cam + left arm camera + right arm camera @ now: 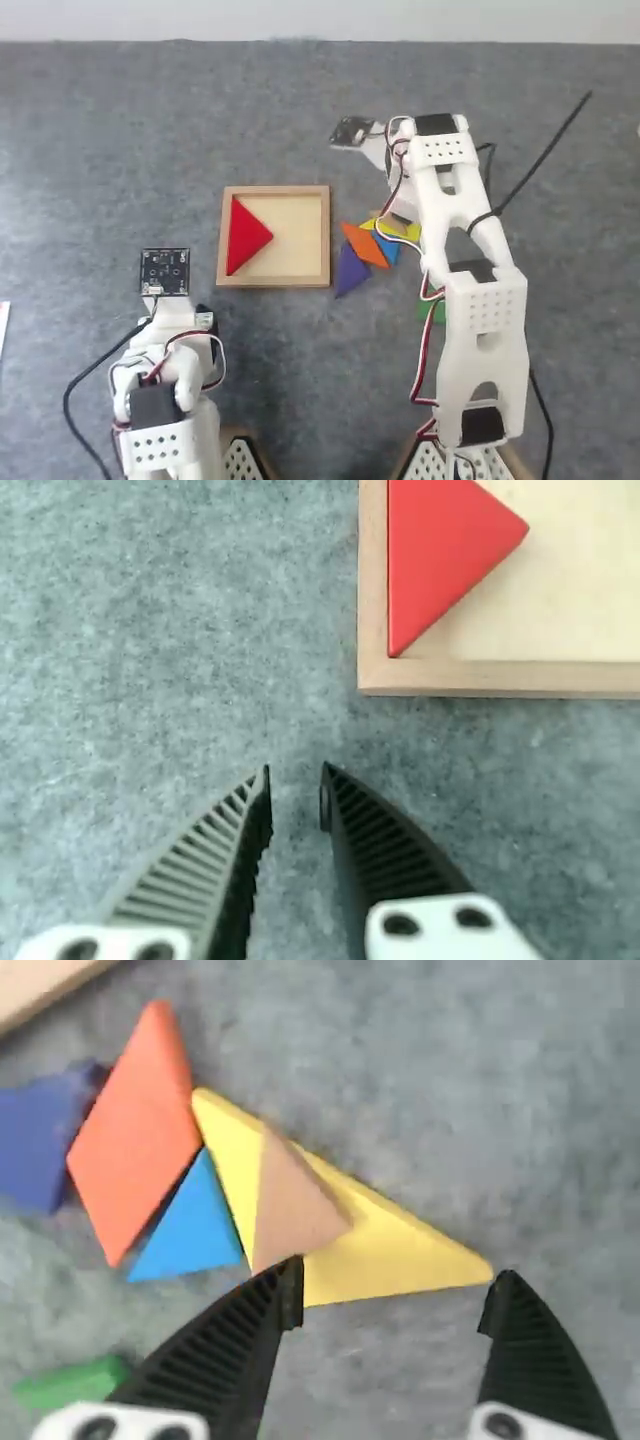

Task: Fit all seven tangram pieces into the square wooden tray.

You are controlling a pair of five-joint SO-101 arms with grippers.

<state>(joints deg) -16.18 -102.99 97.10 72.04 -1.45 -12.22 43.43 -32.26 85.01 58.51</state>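
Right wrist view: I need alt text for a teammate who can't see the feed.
The right gripper hangs open over the pointed end of a yellow triangle on grey carpet, with a tan triangle lying on it. Beside them sit an orange parallelogram, a blue triangle, a purple piece and a green piece.

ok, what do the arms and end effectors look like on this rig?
The left arm and right arm are white plastic shells with dotted hole panels, black motors, and red, white and black wires. The left end effector and right end effector are black, ribbed and tapered, on white mounts.
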